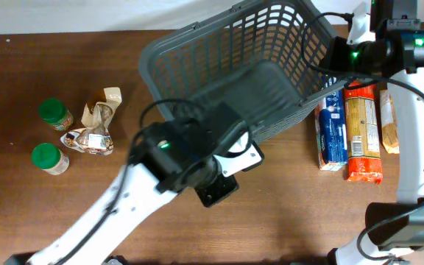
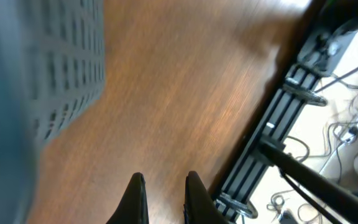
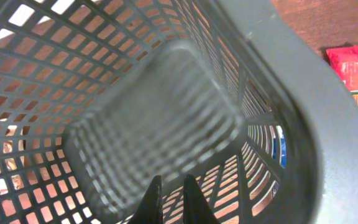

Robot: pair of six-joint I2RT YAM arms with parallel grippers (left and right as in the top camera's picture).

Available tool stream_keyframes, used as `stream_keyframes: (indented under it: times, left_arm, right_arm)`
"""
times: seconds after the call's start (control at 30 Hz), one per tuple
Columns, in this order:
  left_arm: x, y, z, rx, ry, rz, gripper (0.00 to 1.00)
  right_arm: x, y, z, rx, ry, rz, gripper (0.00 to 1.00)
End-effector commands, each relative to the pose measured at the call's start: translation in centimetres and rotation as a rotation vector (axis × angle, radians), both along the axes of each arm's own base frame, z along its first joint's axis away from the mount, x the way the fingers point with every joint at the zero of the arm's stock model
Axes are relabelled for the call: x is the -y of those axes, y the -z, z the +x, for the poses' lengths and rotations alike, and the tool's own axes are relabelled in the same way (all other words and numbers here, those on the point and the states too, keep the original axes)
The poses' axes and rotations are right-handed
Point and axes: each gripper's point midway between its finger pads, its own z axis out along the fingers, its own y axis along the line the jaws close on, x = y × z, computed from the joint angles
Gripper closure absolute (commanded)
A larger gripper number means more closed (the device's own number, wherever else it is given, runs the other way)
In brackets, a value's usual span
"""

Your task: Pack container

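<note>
Dark grey lattice container (image 1: 219,55)

Even, soft light, faint shadows, heavy blur down the left-wrist view's left side.

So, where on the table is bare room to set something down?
Bare wood lies in front, between the left arm and the packets, and behind the jars, left of the basket. Crowded around the packets.
</note>
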Motion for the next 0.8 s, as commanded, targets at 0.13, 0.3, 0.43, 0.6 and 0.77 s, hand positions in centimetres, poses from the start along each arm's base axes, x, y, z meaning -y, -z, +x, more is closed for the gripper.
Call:
stream_keyframes:
  times: [0.13, 0.3, 0.43, 0.6, 0.77]
  left_arm:
    - [-1.6, 3.7, 2.6, 0.043, -0.046, 0.098, 0.98]
    - [-3.1, 3.6, 5.0, 0.060, -0.139, 0.079, 0.98]
    - [-4.6, 3.5, 7.2, 0.079, -0.221, 0.062, 0.98]
    - [-6.7, 3.2, 9.6, 0.102, -0.319, 0.044, 0.98]
    - [-9.0, 3.0, 11.5, 0.121, -0.406, 0.033, 0.98]
  right_arm:
    - [0.0, 0.9, -1.4, -0.072, 0.002, 0.011, 0.96]
    - [0.0, 1.3, -2.2, -0.110, 0.002, 0.012, 0.96]
    - [0.0, 1.6, -2.9, -0.142, 0.002, 0.013, 0.96]
    - [-0.1, 1.8, -3.5, -0.169, 0.002, 0.014, 0.96]
    - [-0.4, 2.0, -4.0, -0.190, -0.005, 0.014, 0.96]
